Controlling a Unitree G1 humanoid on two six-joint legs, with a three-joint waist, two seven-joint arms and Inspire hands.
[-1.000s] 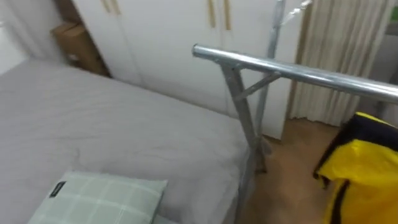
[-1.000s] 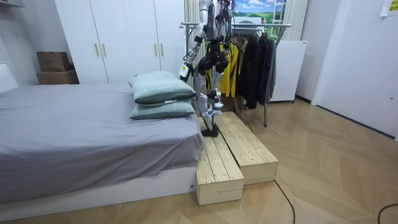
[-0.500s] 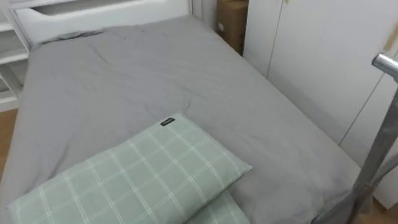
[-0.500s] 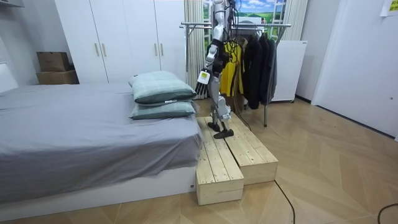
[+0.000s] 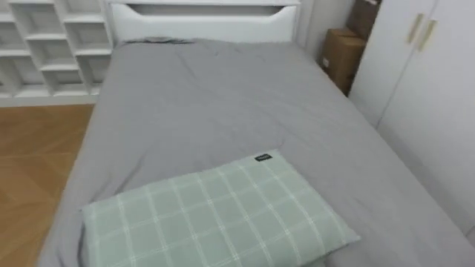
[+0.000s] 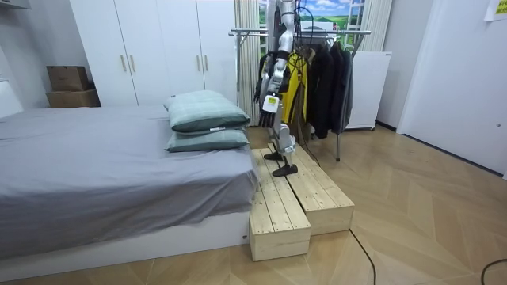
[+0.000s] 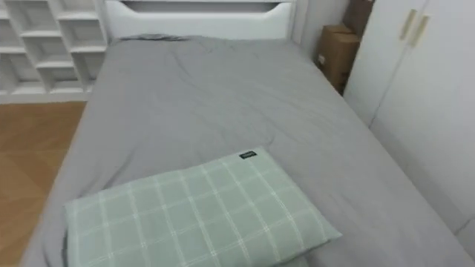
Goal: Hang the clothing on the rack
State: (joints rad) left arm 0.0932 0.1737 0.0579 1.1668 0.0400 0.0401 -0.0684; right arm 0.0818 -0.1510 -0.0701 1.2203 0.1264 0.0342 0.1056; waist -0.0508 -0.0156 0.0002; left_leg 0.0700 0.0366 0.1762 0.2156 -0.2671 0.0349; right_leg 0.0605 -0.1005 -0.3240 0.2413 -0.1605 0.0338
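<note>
In the room view I stand on a wooden platform (image 6: 305,194) between the bed's foot end and a metal clothes rack (image 6: 317,32). I face along the bed toward the room view's left. A yellow garment (image 6: 295,83) and several dark garments (image 6: 329,79) hang on the rack behind me. My left hand (image 6: 269,101) hangs at my side, near the pillows, with nothing seen in it. The eye views look down the grey bed (image 5: 200,111), with a green checked pillow (image 5: 215,219) nearest me.
Two stacked pillows (image 6: 206,119) lie at the bed's near end. White wardrobe doors (image 5: 427,89) and a cardboard box (image 5: 338,55) stand to the right of the bed. White open shelves (image 5: 44,44) and wooden floor (image 5: 37,156) are on the left.
The head view has swung from the rack and yellow garment across to the bed and pillow. In the room view I have turned toward the bed and my arms have stayed at about the same height.
</note>
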